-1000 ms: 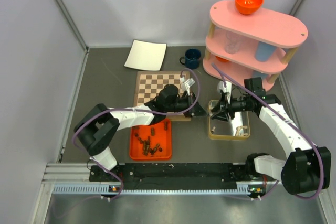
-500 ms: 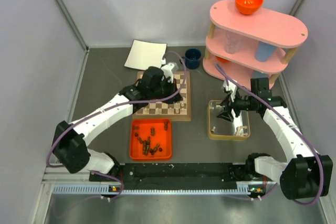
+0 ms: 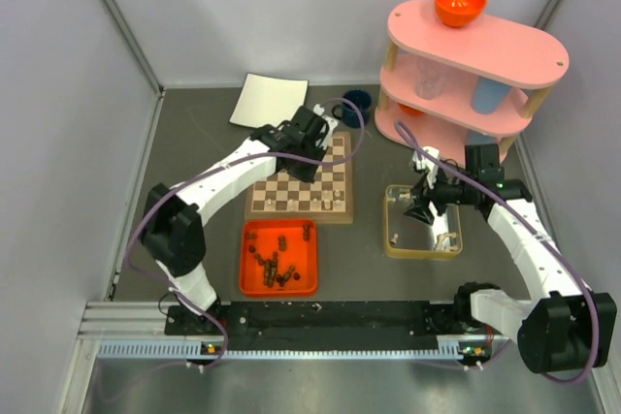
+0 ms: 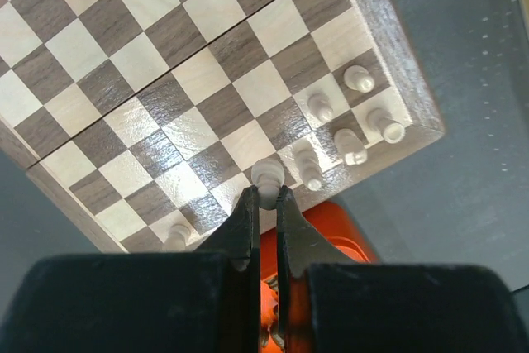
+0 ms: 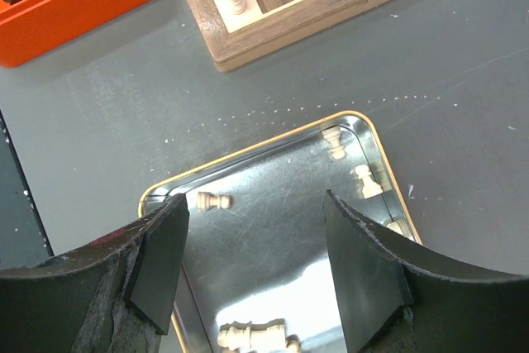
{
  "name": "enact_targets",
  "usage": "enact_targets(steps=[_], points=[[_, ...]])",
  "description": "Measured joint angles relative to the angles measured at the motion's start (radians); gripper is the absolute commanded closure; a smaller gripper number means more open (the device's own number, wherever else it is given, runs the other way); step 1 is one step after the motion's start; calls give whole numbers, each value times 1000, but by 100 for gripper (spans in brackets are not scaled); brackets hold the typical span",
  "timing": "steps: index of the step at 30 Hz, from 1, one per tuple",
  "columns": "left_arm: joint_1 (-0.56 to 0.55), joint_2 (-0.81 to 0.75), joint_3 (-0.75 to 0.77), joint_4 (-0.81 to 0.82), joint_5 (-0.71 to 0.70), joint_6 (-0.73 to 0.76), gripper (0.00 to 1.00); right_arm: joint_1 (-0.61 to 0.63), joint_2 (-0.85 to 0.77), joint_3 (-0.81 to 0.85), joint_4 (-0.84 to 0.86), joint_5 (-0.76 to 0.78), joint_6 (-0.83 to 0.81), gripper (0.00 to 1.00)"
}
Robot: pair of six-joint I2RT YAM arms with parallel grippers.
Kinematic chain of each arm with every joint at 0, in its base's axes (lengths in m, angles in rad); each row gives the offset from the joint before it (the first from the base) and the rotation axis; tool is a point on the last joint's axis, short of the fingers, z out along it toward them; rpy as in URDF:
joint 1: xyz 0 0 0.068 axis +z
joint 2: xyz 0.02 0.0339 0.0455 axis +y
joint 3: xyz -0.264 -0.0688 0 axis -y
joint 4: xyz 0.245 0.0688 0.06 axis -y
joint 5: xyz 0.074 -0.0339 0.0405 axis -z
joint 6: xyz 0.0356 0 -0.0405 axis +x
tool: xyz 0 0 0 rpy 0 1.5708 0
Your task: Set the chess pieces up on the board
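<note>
My left gripper (image 4: 264,201) clamps pale wooden pawn (image 4: 266,176) above checkered wooden board (image 4: 165,55); right gripper (image 5: 252,241) spread wide, empty, over gold-rimmed metal tray (image 5: 281,204).

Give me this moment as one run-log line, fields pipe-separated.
left gripper: shut on pale piece over board | right gripper: open above metal tray of pale pieces | dark pieces: in orange tray
</note>
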Motion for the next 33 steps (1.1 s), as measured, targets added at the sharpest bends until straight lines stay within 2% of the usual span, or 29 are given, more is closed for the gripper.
enact_targets(steps=[11, 33], points=[[8, 164, 98, -48, 5, 49, 99, 0, -3, 0, 0, 21, -6, 34], [15, 270, 108, -47, 72, 48, 95, 0, -2, 0, 0, 28, -11, 34]])
